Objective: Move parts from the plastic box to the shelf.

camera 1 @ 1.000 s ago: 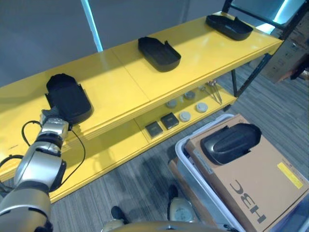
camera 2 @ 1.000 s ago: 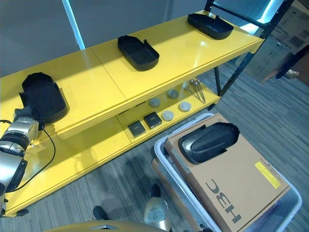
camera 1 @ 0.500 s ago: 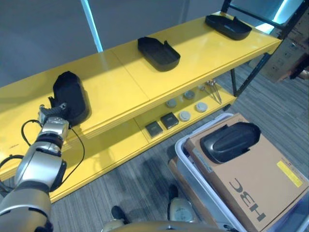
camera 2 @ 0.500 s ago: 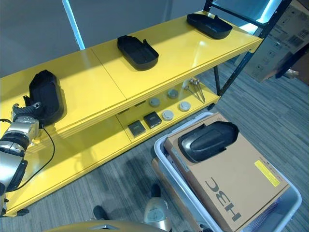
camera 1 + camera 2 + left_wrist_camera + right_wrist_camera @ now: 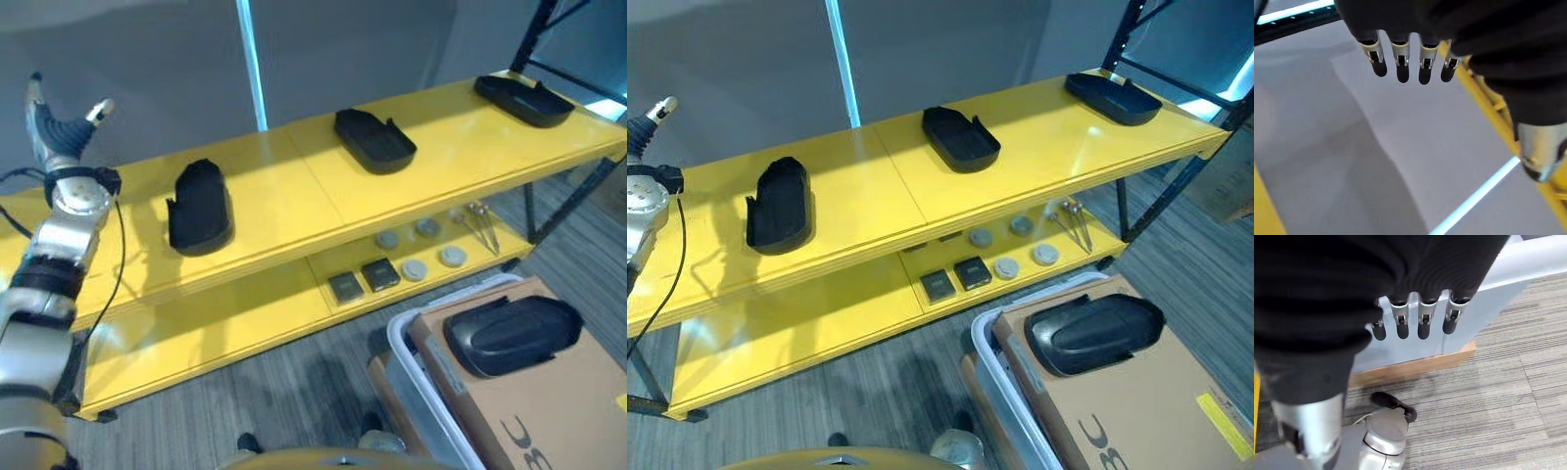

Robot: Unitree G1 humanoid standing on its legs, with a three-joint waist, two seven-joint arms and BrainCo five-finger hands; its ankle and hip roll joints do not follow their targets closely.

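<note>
Three black moulded parts lie on the yellow shelf's top board: one at the left, one in the middle, one at the far right. Another black part rests on a cardboard box that sits in the grey plastic box at the lower right. My left hand is raised above the shelf's left end, open and empty, well apart from the left part; its fingers are straight. My right hand hangs open beside the plastic box's wall, over the carpet.
The lower shelf board holds two dark square blocks, several grey discs and thin metal tools. A dark rack post stands at the shelf's right end. A grey wall runs behind, carpet lies in front.
My left hand has let go of the left part and risen up and away to the left. The part now lies alone on the top board. The camera has shifted too.
</note>
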